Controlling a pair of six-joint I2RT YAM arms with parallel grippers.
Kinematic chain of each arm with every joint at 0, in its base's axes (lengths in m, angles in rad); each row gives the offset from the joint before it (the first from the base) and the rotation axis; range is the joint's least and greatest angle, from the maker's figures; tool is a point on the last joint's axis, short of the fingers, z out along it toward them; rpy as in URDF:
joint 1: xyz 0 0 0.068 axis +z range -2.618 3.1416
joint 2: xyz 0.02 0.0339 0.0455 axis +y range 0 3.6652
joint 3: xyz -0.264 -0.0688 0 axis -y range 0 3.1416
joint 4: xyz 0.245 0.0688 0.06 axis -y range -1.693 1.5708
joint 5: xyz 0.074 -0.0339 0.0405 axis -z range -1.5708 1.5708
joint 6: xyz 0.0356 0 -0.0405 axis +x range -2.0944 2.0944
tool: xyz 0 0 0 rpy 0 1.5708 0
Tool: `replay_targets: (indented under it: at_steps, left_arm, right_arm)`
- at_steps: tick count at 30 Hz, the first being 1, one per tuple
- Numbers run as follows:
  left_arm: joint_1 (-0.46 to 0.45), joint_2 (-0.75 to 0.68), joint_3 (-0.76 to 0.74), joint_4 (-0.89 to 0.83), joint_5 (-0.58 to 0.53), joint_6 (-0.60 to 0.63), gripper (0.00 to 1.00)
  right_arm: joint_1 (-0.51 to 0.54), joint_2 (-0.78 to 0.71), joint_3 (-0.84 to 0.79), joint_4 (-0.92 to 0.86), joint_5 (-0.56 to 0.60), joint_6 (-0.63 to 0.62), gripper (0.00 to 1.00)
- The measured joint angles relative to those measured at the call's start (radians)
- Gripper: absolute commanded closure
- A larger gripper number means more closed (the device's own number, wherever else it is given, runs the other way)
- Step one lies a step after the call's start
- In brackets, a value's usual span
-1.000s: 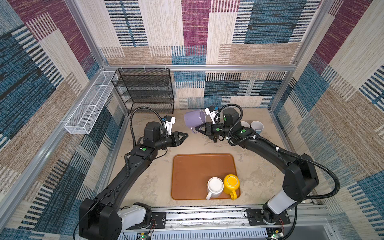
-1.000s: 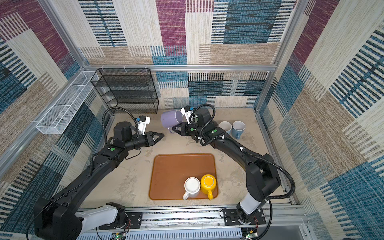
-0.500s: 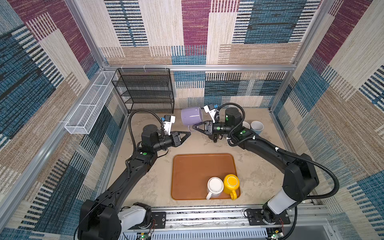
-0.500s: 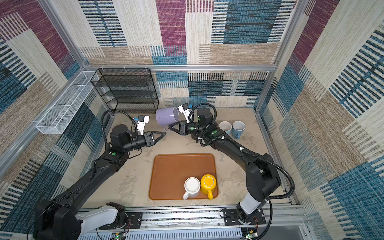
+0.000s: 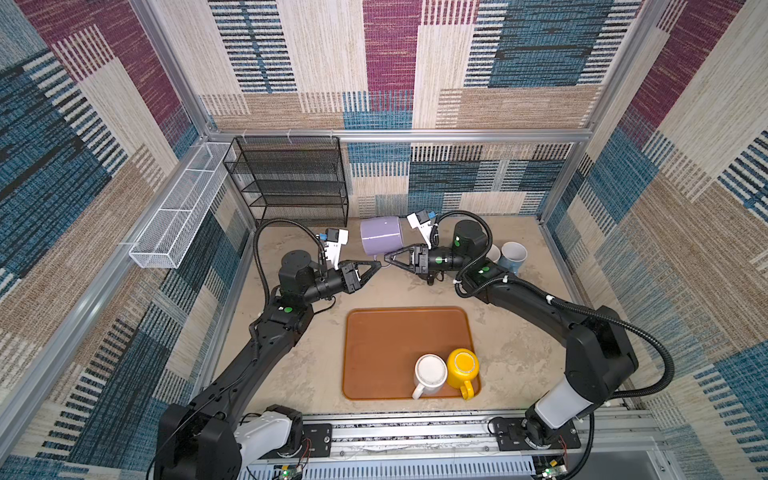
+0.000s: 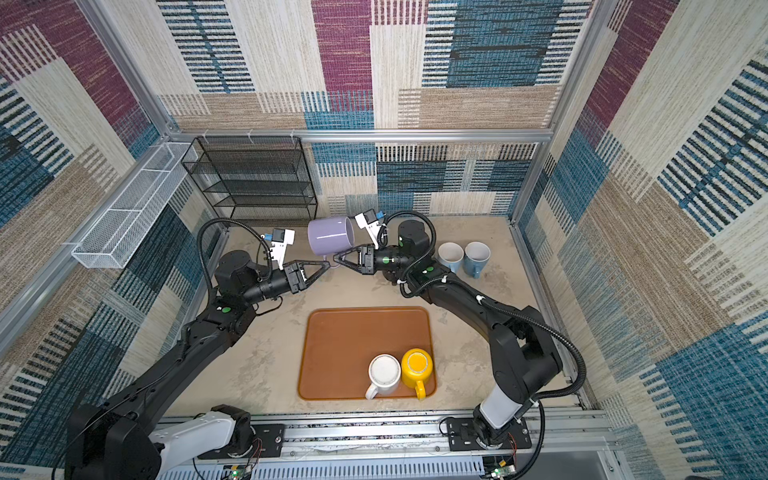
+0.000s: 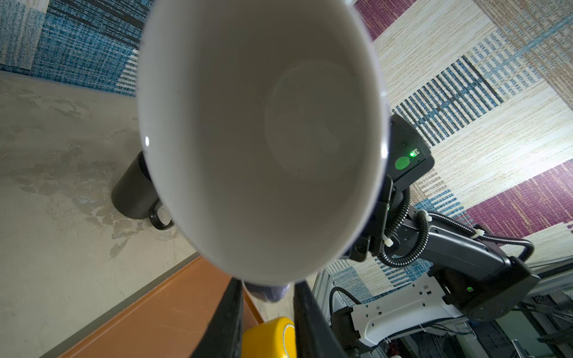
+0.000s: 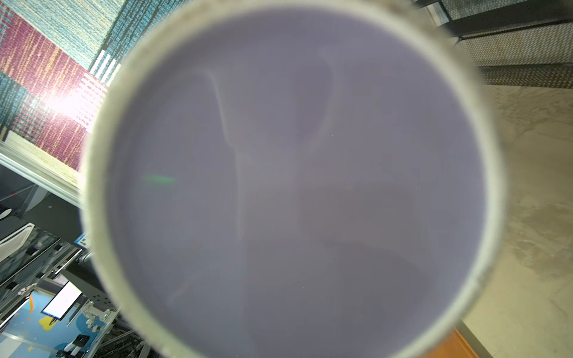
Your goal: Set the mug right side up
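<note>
L wrist only: handle (image 7: 267, 293) betw narrow L gripper (image 7: 267, 283) fingers, grip unclear. In both top views: mug (image 5: 380, 236) sideways aloft, R gripper (image 5: 387, 258) clamped on it.

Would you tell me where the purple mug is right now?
In both top views the mug hangs on its side at back centre, handle between the left gripper and right gripper, just right of the black rack.

place: robot lab cell | alu frame (image 5: 399, 135), carpet-tile walls (image 5: 386, 50), base rail (image 5: 415, 434)
</note>
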Motion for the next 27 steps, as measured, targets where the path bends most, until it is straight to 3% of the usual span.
replay_targets:
  at_steps: [18, 27]
  left_arm:
    - [0.006, -0.007, -0.030, 0.085, 0.030, -0.065, 0.76]
    - [0.009, -0.015, -0.048, 0.126, 0.049, -0.096, 0.82]
  right_arm:
    - [0.013, 0.050, -0.048, 0.243, -0.094, 0.121, 1.00]
    - [0.044, 0.085, -0.053, 0.373, -0.090, 0.188, 1.00]
